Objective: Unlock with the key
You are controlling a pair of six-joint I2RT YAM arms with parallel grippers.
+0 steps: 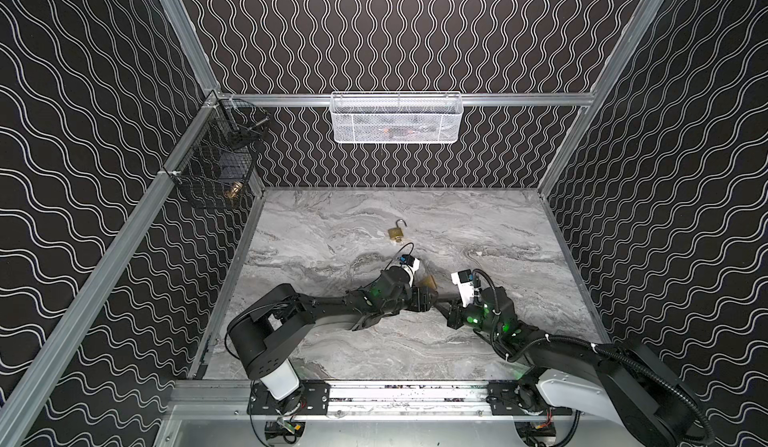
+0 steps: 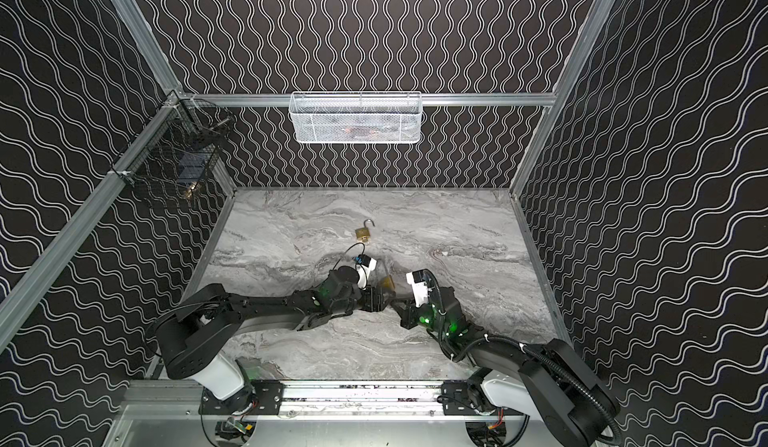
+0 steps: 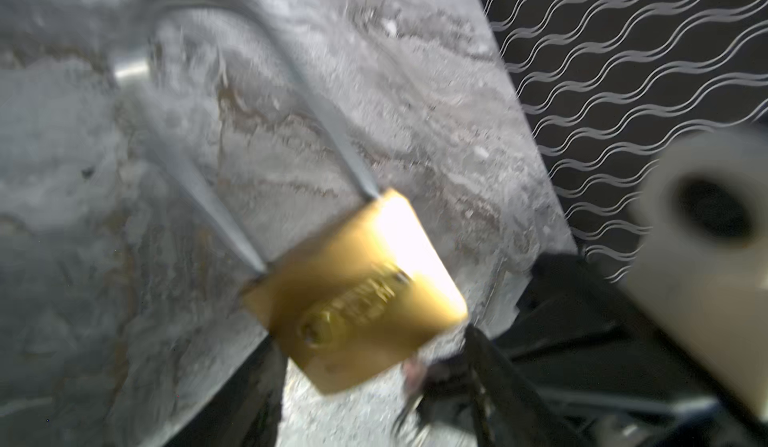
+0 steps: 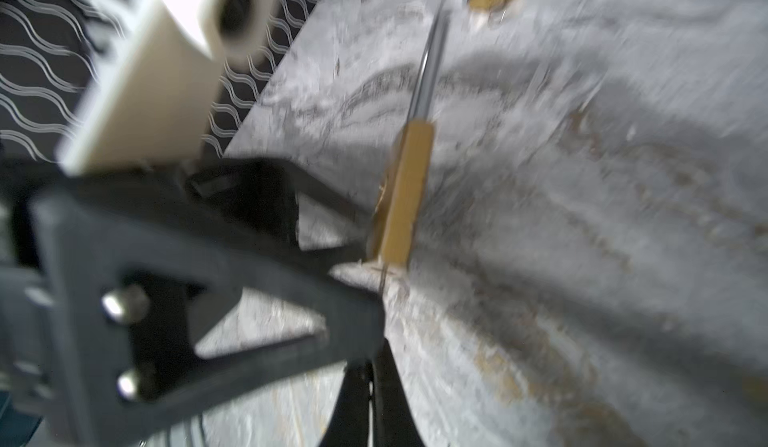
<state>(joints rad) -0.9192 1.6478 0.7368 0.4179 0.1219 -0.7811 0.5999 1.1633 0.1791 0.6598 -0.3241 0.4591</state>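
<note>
**While two grippers meet, the key turn seems pending**

Whether the left gripper (image 1: 432, 297) is clamped or apart, blur hides. Just beside it, the padlock (image 3: 361, 295) hangs above the table (image 1: 519, 237). At its base the right gripper (image 1: 441, 307) is pinched together, likely on the hidden key. Next: steady the body, then twist.

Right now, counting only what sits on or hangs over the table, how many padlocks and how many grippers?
Padlocks: 2 (far padlock, near padlock)
Grippers: 2 (left gripper, right gripper)
Total: 4
</note>
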